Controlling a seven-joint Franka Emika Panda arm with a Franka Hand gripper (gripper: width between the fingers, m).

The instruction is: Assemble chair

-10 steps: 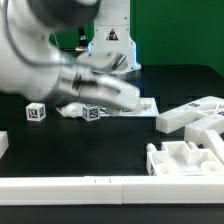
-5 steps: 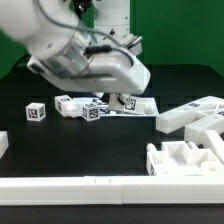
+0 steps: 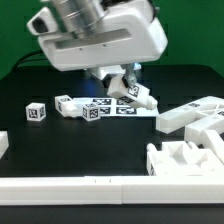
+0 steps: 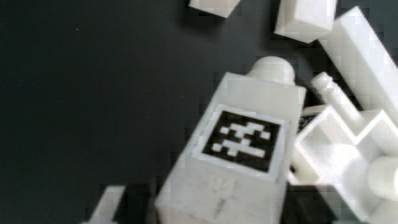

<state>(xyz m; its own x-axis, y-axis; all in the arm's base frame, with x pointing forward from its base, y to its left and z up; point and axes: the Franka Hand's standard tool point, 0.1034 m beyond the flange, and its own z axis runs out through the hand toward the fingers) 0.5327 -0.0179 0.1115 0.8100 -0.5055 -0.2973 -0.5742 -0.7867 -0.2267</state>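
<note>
We see the big white robot arm [image 3: 100, 35] now raised well above the black table [image 3: 60, 140]. Half a second back it hunched low over the flat white marker board [image 3: 150, 107], and a second back it was a motion-blurred smear across it. The two-finger gripper [image 3: 121, 84] has come up with it. The large glossy white blocky chair parts [image 3: 186, 158], well off to the gripper's side toward the exterior view's right, have not moved. What has moved is the long glossy white plastic bar with a black-and-white square tag [image 3: 136, 96]. It now hangs just under the gripper and appears clear of the board. The small white tagged blocks [image 3: 65, 104], off the gripper's other side, sit as before.

We read that as pick done, with the carry to the larger parts next. Fingertip contact is hidden, but we judge the gripper closed on the bar, since nothing else holds it up.

The bar's long axis is tilted, slanting down from the gripper toward the exterior view's right. In the wrist view the tag face looks at the camera. The rounded peg end [image 4: 270, 70] points away from the wrist, toward loose white parts [image 4: 347, 150] beneath.
</note>
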